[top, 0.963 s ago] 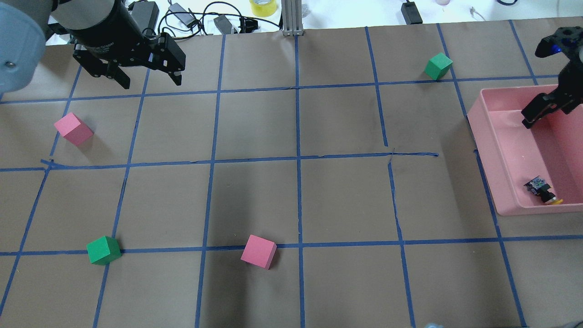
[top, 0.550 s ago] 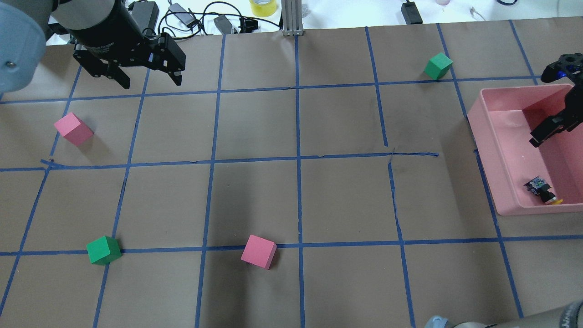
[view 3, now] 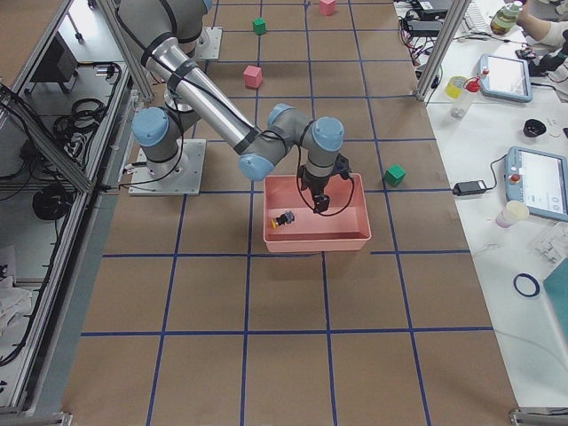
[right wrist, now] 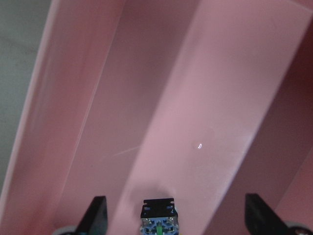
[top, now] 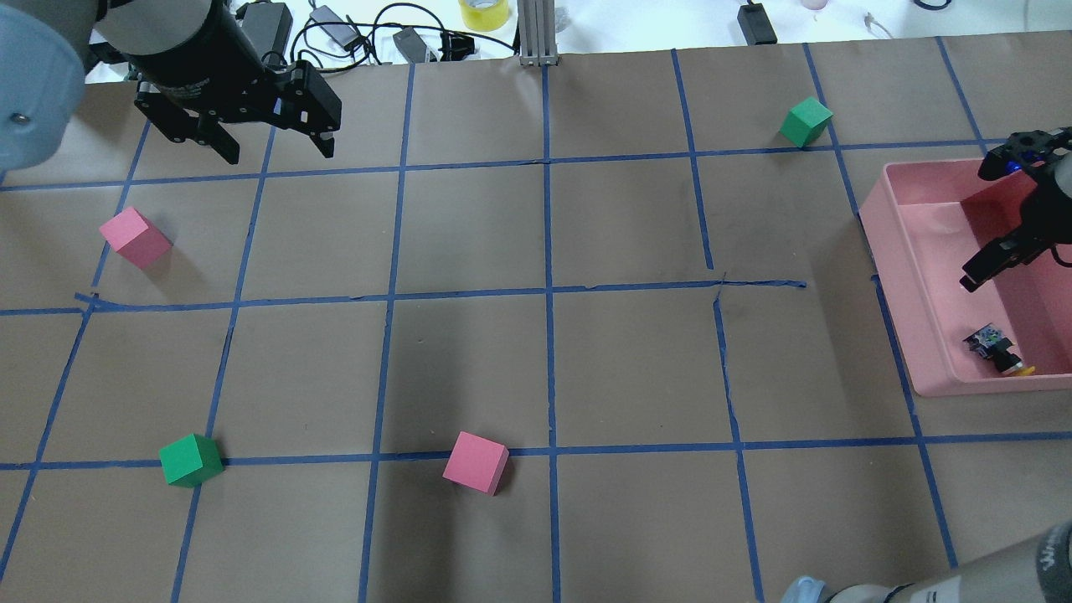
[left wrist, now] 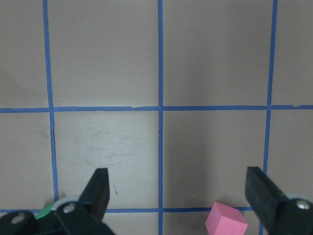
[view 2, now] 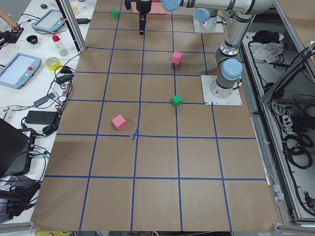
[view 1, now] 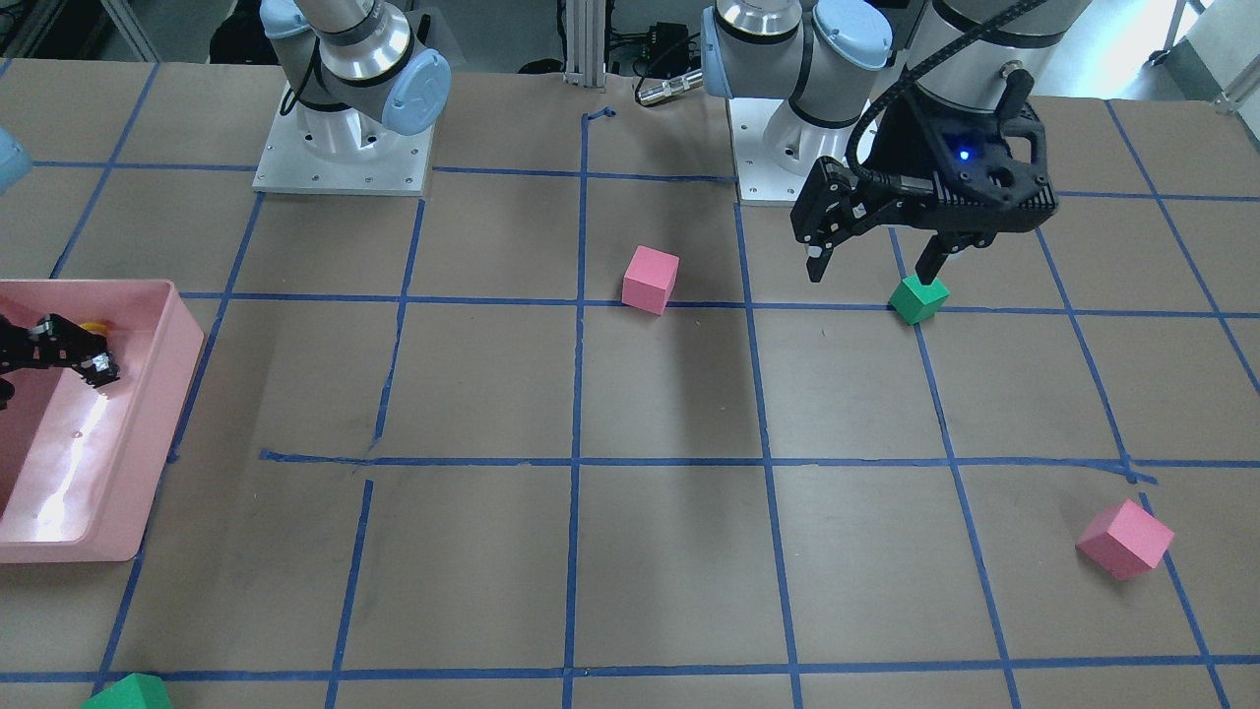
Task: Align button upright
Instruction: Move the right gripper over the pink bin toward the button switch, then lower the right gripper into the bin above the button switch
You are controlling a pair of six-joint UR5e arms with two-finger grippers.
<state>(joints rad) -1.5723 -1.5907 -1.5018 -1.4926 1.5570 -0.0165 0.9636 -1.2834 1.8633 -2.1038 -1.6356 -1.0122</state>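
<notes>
**Approach to the toppled button**

A pink bin (top: 900, 285) sits at the worktop's (top: 536, 368) right edge. The left gripper (top: 278, 152) hangs near the left edge, fingers apart. The right gripper (right wrist: 177, 213) hovers in the bin, fingers spread and empty, near the button (top: 995, 350), which lies on its side. Next, likely: descend, clasp, tip cap-up.

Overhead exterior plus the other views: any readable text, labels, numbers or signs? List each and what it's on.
Nothing reads clearly.
Left arm: pale lettering on the black wrist, too blurred to read.
Right arm: marks on the grey link at the bottom edge, cut off and blurred.
Pendant screens: too small to read.
Button, cubes, pink bin: no text visible.
</notes>
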